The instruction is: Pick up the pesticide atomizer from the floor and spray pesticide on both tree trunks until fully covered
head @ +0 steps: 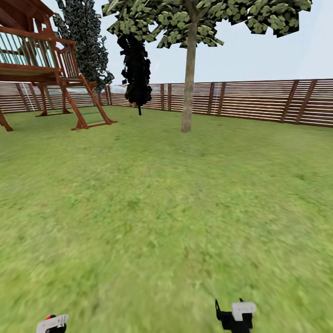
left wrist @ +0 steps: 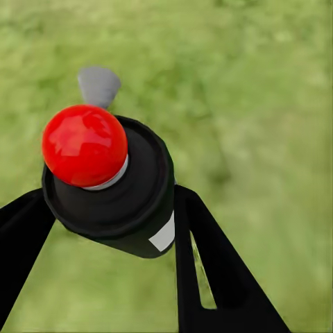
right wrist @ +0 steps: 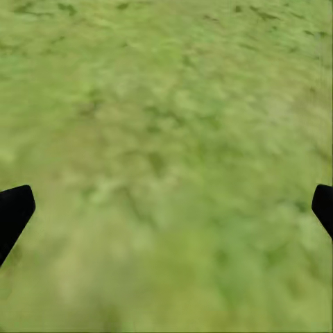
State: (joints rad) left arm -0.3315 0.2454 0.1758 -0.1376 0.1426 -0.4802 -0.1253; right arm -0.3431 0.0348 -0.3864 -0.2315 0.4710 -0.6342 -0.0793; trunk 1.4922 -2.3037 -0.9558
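The pesticide atomizer [left wrist: 111, 187], a black can with a red ball top and a grey nozzle, sits between the fingers of my left gripper [left wrist: 107, 205], which is shut on it above the grass. At the lower left of the head view, the left gripper [head: 52, 323] shows just at the edge. My right gripper [head: 236, 317] hangs low at the lower right; in its wrist view the right gripper [right wrist: 166, 208] is open over bare lawn. One tree [head: 203, 18] stands ahead, well beyond the arms, with its grey-beige tree trunk [head: 188, 92] rising from the garden lawn [head: 166, 208].
A brown slat fence [head: 259, 101] closes the far side. A wooden play tower with a ladder [head: 51, 74] stands at the far left. A near-black thin tree [head: 137, 74] and a dark leafy tree [head: 85, 41] stand by the fence. Open grass lies between me and the trunk.
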